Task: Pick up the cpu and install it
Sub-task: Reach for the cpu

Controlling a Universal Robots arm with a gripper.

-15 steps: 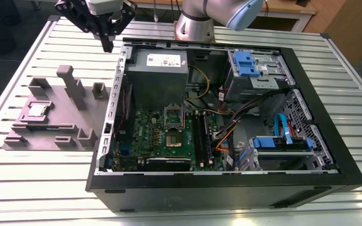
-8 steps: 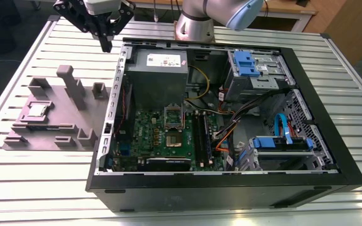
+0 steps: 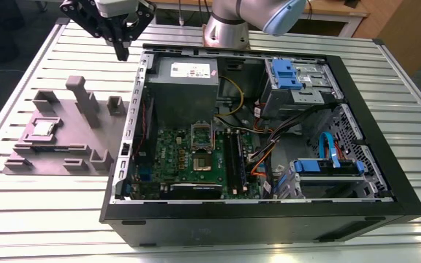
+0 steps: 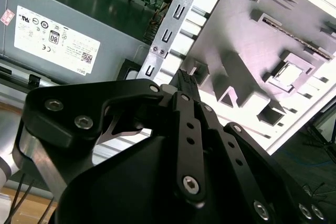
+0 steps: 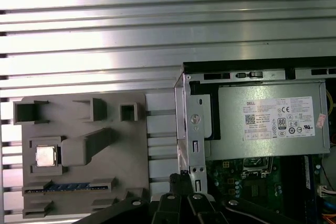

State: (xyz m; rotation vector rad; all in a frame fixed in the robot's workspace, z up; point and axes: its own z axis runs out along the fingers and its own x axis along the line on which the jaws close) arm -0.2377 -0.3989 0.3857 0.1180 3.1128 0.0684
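The cpu (image 3: pixel 44 127) is a small silver square lying flat in a pocket of the grey holder block (image 3: pixel 64 148), on the exterior view's left of the open computer case (image 3: pixel 269 219). It also appears in both wrist views as the cpu (image 5: pixel 46 156) (image 4: pixel 287 74). My gripper (image 3: pixel 123 53) hangs high above the table near the case's far left corner, well away from the chip. Its fingers are shut together with nothing between them, as the gripper (image 4: pixel 185 76) (image 5: pixel 181 179) shows in both wrist views. The motherboard's socket (image 3: pixel 200 162) lies inside the case.
The grey power-supply box (image 3: pixel 183 82) fills the case's far left part, close below the gripper. Blue drive cages (image 3: pixel 291 74) and loose cables (image 3: pixel 269 142) take up the right side. A tall post rises from the holder block. The table (image 3: pixel 50 219) is slatted aluminium.
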